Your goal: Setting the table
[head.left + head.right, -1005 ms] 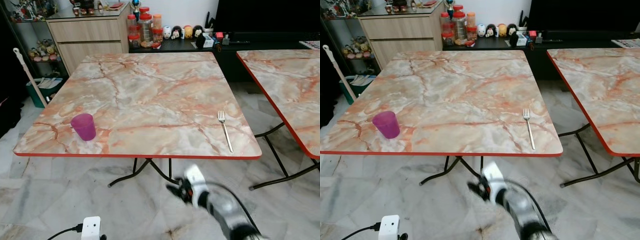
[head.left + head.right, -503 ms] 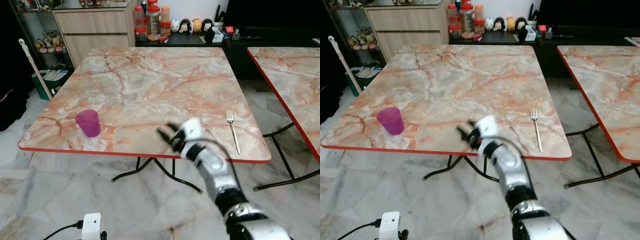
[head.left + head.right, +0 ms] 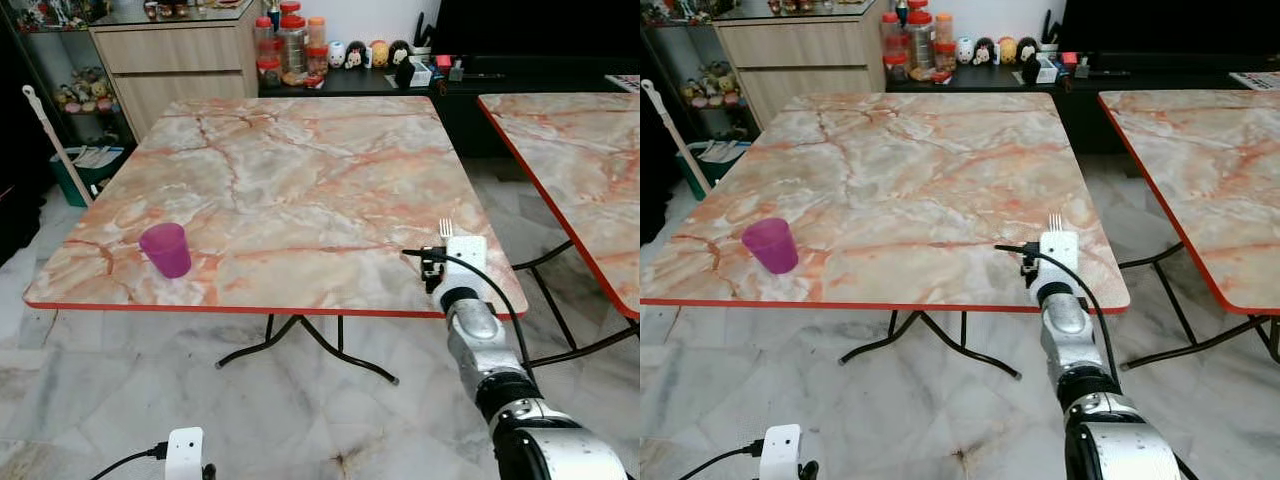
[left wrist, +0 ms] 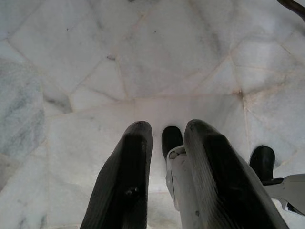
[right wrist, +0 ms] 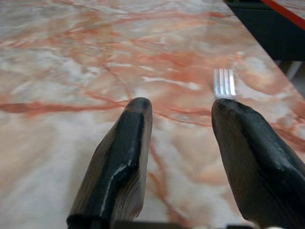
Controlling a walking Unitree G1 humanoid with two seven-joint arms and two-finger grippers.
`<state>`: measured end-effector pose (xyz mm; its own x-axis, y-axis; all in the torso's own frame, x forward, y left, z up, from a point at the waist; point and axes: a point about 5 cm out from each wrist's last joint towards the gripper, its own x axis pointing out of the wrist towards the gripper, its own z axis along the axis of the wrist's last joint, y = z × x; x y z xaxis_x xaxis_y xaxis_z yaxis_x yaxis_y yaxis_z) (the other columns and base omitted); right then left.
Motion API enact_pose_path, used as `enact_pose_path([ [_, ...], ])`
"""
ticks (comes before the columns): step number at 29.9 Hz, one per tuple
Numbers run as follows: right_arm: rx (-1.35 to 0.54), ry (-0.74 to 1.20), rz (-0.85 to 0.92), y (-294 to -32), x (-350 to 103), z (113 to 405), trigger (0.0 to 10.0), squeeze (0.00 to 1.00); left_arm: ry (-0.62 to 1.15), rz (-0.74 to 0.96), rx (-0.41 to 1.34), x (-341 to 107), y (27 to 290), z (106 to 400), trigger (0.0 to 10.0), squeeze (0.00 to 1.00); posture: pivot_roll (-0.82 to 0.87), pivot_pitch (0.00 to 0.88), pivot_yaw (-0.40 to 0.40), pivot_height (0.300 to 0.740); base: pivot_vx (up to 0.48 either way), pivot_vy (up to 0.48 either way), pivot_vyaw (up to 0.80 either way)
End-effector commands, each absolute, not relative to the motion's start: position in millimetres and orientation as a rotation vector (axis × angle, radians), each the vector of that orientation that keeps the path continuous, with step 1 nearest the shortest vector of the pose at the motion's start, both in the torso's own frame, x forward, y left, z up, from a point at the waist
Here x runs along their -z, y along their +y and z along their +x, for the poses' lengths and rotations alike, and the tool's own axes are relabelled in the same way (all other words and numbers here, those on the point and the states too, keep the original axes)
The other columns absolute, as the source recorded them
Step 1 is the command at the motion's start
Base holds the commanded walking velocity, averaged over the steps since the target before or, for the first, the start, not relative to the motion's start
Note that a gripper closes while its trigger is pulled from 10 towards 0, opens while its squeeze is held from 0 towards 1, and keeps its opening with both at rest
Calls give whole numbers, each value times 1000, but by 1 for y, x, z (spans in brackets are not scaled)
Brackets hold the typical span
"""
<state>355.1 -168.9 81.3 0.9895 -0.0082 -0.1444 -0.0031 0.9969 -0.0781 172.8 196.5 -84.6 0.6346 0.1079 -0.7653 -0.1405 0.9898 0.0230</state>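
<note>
Now R tool (image 5: 178,114) open over fork (image 5: 224,82), table (image 3: 300,180) edge.

Glossy marble-look table (image 3: 290,190), metal fork (image 5: 224,82)

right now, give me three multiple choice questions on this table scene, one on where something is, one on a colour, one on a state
1. Where does the fork lie on the marble table?
A. near the front right corner
B. at the far left corner
C. inside the cup

2. What colour is the cup?
A. green
B. purple
C. white

3. How are the fingers of the right claw?
A. shut on the cup
B. shut on a spoon
C. open, holding nothing

Answers:
1 A, the tines show just past the right claw at the table's front right edge.
2 B, the cup near the front left edge is plainly purple.
3 C, the right wrist view shows a wide gap between the two black fingers, with bare marble between them and the fork's tines beyond one fingertip.
</note>
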Motion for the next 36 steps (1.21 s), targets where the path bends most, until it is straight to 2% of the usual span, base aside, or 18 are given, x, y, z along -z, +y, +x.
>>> enact_pose_path([
  [1, -46, 107, -66, -155, -88, 359, 10000, 0, 879, -47, -153, 86, 197, 170, 10000, 0, -18, 0, 16, 732, 0, 0, 0],
  [12, -107, 75, -50, -135, -93, 362, 10000, 0, 891, -39, -160, 87, 198, 167, 10000, 0, -5, 0, 8, 732, 238, 0, 0],
  [36, -111, 40, -95, -139, -95, 360, 10000, 0, 889, -27, -152, 86, 198, 170, 10000, 0, -21, 0, 13, 732, 354, 0, 0],
])
